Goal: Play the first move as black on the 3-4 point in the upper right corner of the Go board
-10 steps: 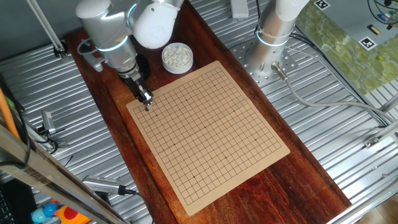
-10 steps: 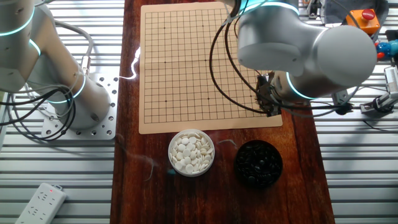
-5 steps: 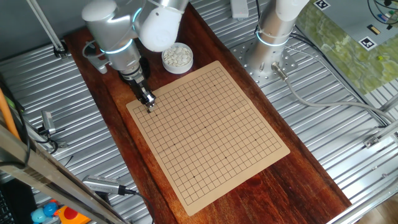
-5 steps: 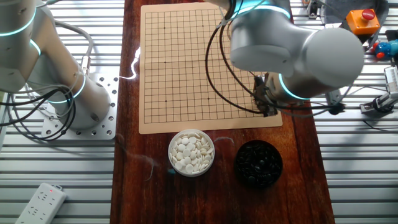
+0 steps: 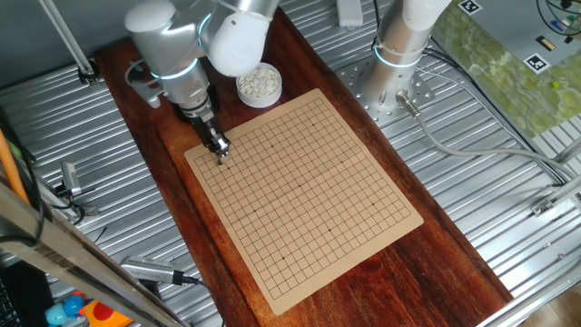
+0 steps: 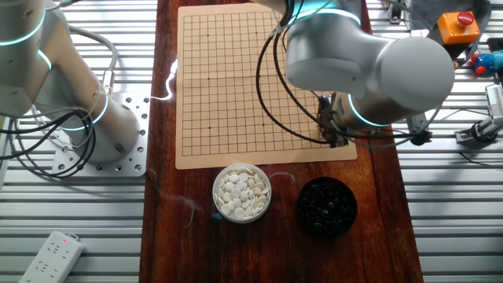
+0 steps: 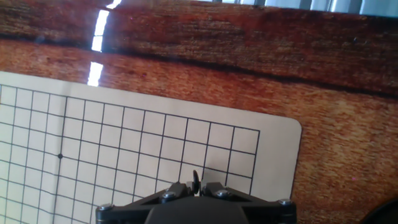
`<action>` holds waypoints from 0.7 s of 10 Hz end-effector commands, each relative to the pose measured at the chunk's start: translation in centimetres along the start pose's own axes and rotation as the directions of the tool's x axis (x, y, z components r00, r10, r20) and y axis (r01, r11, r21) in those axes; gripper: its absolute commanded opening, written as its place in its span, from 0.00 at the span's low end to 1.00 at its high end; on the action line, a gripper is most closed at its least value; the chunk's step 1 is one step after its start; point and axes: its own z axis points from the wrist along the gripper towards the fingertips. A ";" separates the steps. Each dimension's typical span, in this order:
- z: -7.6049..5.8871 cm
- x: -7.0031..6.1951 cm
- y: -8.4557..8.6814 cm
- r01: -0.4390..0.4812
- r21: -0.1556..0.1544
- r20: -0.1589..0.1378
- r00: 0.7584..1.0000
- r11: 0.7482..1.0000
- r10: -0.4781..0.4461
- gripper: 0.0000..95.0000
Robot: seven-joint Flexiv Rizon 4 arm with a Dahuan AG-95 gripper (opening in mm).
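My gripper [image 5: 219, 155] hangs low over the corner of the tan Go board [image 5: 309, 191] nearest the bowls. It also shows in the other fixed view [image 6: 334, 140], partly hidden by the arm. In the hand view the gripper [image 7: 194, 185] is shut on a thin black stone [image 7: 195, 180] held edge-on between the fingertips, above the board's corner squares [image 7: 211, 149]. No stones lie on the board. The black bowl of black stones [image 6: 326, 206] stands just off that corner.
A white bowl of white stones [image 6: 242, 192] stands beside the black bowl on the dark wooden table [image 6: 377, 236]. A second robot arm's base [image 6: 94, 126] stands across the board. A power strip [image 6: 51, 255] lies on the metal surface.
The gripper has shifted slightly along the board's corner, a little toward the board's middle, with the stone still held.
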 end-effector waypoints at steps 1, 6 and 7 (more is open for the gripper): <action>0.0 0.0 0.0 -0.002 0.002 -0.001 1.000 1.000 0.002 0.00; 0.3 0.5 0.0 -0.005 0.008 0.006 1.000 1.000 0.005 0.00; 0.3 0.5 0.0 -0.008 0.012 0.007 1.000 1.000 0.008 0.00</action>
